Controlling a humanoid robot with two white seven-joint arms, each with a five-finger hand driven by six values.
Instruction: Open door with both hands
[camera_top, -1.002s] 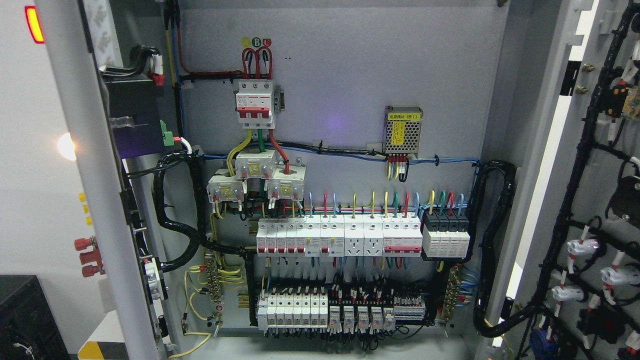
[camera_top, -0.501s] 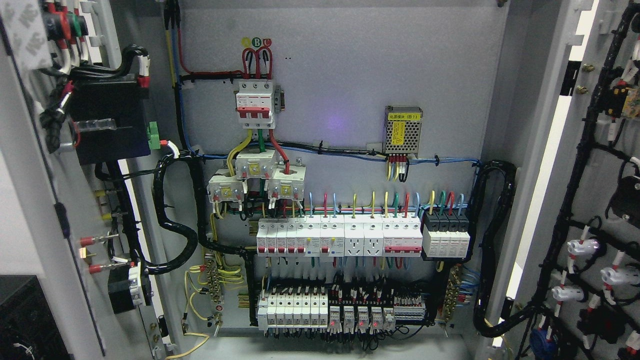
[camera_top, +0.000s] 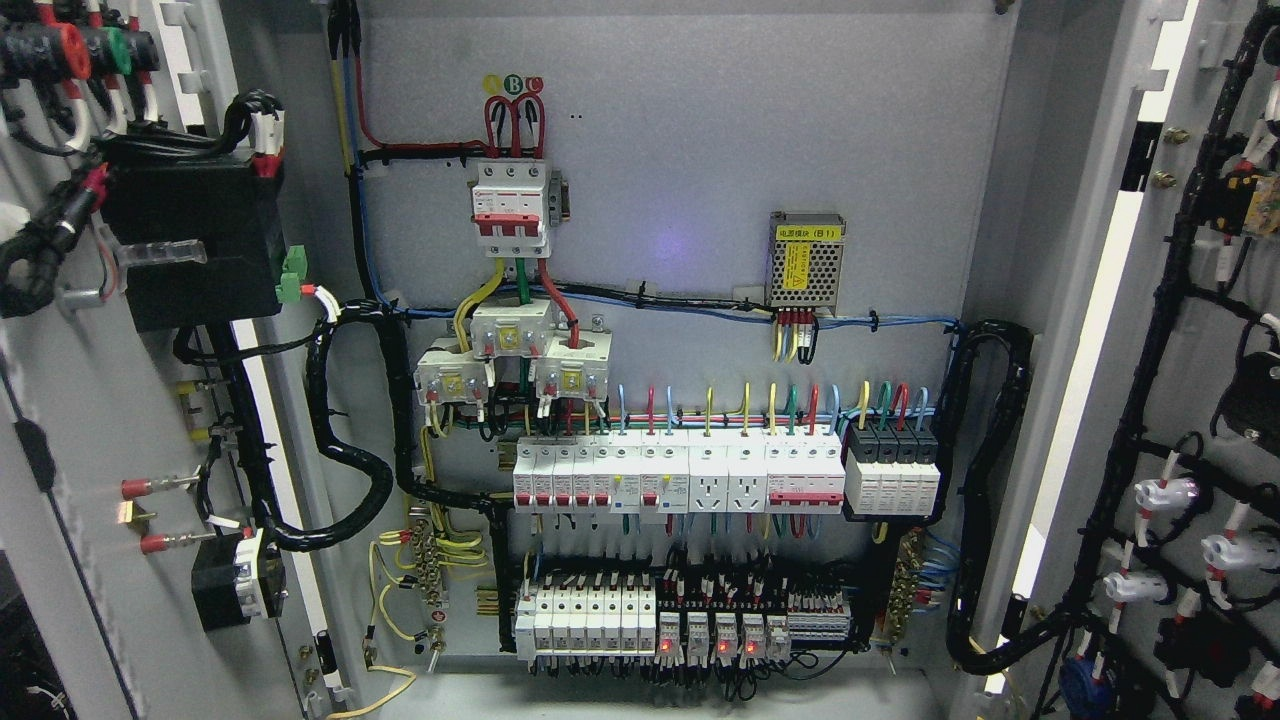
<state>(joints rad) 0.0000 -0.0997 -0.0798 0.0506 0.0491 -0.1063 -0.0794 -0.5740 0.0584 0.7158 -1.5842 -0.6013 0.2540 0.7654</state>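
The electrical cabinet stands with both doors swung out. The left door (camera_top: 70, 400) fills the picture's left side, its inner face toward me, carrying a black box (camera_top: 190, 245), wire bundles and red terminals. The right door (camera_top: 1190, 400) is wide at the right, its inside strung with black cable looms and white connectors. Between them the grey back panel (camera_top: 700, 150) shows breakers and wiring. Neither of my hands nor arms appears in the head view.
On the panel sit a red-and-white main breaker (camera_top: 512, 205), a mesh power supply (camera_top: 806, 258), a row of white breakers (camera_top: 680, 475) and a lower row of relays (camera_top: 680, 615). A thick black conduit (camera_top: 985, 500) loops at the cabinet's right wall.
The left door has swung further outward to the left: a second ago I saw its edge and outer face with lamps, now its wired inner face shows. The right door has not moved.
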